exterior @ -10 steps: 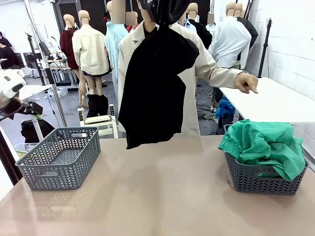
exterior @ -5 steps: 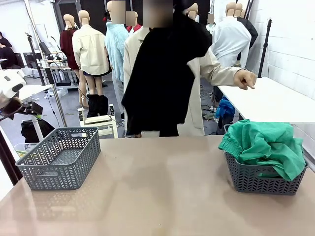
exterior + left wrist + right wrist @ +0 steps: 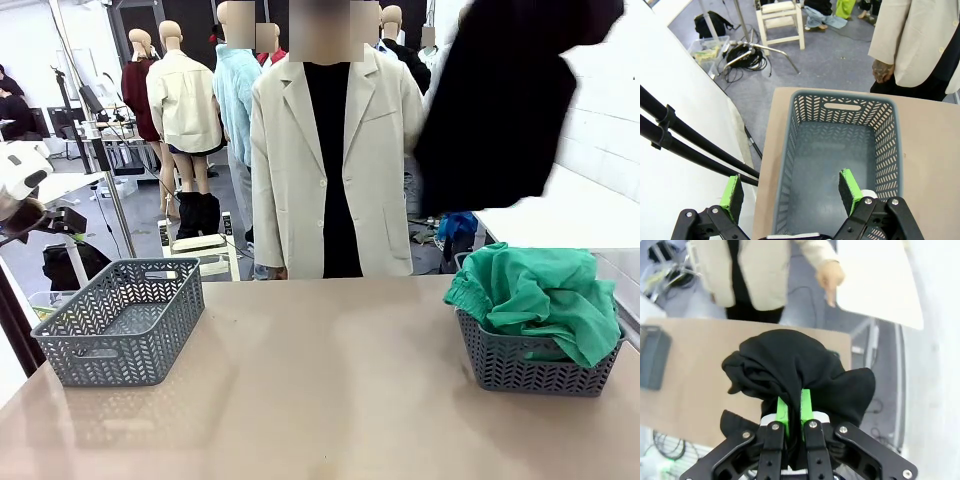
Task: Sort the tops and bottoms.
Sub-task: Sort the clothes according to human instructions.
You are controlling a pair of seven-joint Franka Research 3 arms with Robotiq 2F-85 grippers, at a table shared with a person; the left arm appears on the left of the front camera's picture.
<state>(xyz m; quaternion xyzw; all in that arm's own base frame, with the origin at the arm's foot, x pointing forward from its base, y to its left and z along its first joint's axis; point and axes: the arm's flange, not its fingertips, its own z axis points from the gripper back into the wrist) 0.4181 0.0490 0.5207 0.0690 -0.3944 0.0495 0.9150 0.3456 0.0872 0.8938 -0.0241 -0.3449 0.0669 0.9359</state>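
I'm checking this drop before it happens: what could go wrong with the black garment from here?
The right basket is already heaped with the green garment, which spills over its rim, so a second piece may slide off onto the table. The black garment hangs long from the right gripper, which pinches only a bunched fold, so it might slip or drape over the basket's edge.

The left gripper (image 3: 792,192) is hanging with its green pads (image 3: 848,184) spread wide apart, nothing between them. Below it a grey basket (image 3: 886,145) is sitting near the corner of the tan table (image 3: 930,165). A person in a beige blazer (image 3: 920,45) is standing at the far edge, one hand (image 3: 883,70) hanging by the side. A wooden stool (image 3: 781,20) and cables (image 3: 747,52) are lying on the floor beyond.
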